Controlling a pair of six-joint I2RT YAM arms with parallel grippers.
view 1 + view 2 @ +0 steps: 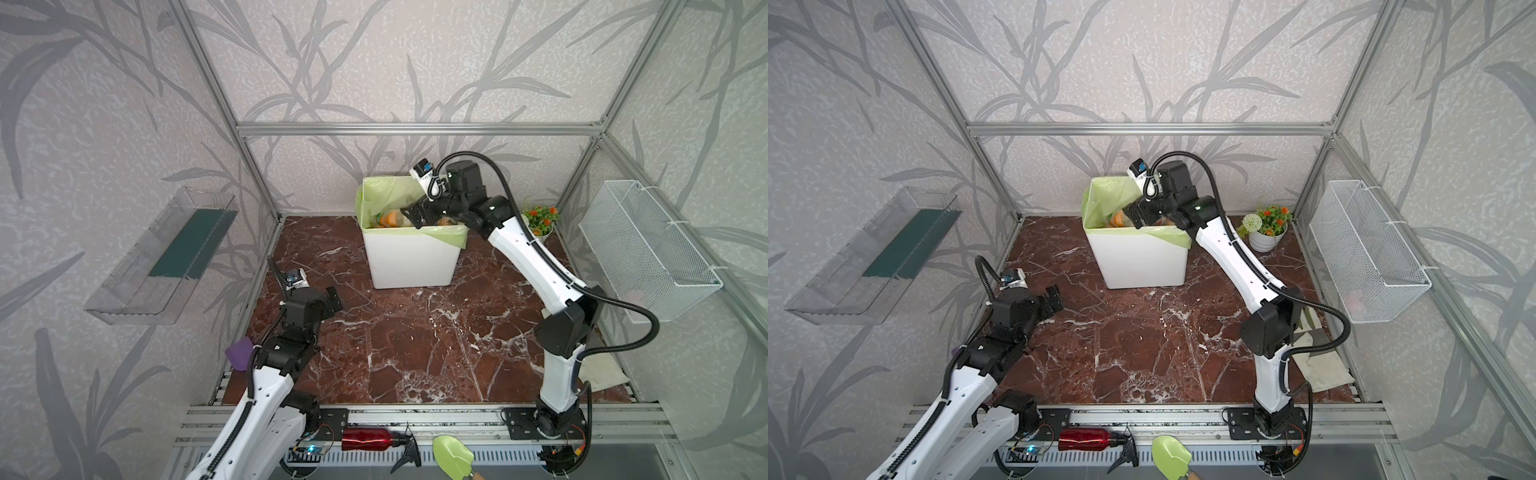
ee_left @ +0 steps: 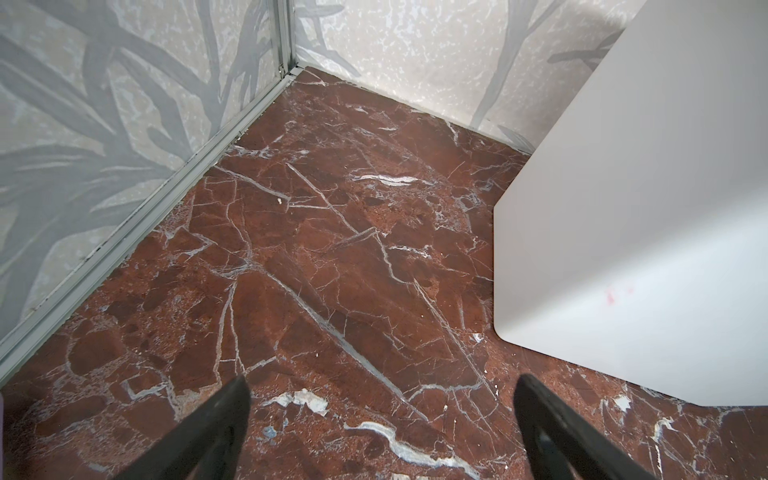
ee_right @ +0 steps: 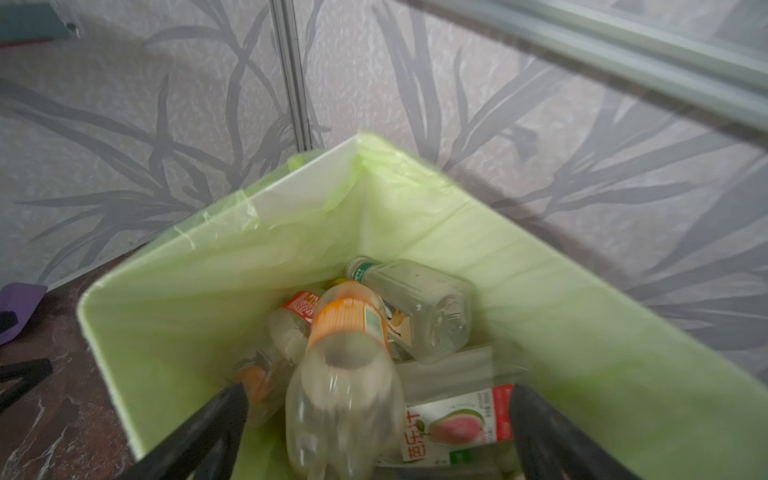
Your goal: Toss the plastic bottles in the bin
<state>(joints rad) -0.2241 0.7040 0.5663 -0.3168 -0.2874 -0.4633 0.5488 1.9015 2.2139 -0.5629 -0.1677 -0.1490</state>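
Right gripper [image 3: 378, 392] over the bin [image 1: 409, 257], jaws wide apart, gripping nothing; a blurred orange-labelled bottle [image 3: 345, 374] sits between them above the plastic bottles [image 3: 419, 309] piled inside. Left gripper [image 2: 382, 384] likewise spread, empty, over marble floor [image 2: 332, 249]

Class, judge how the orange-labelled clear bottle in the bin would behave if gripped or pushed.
The orange-labelled bottle looks empty, so probably light. Its thin clear wall may dent when squeezed. Being round, it would likely roll.
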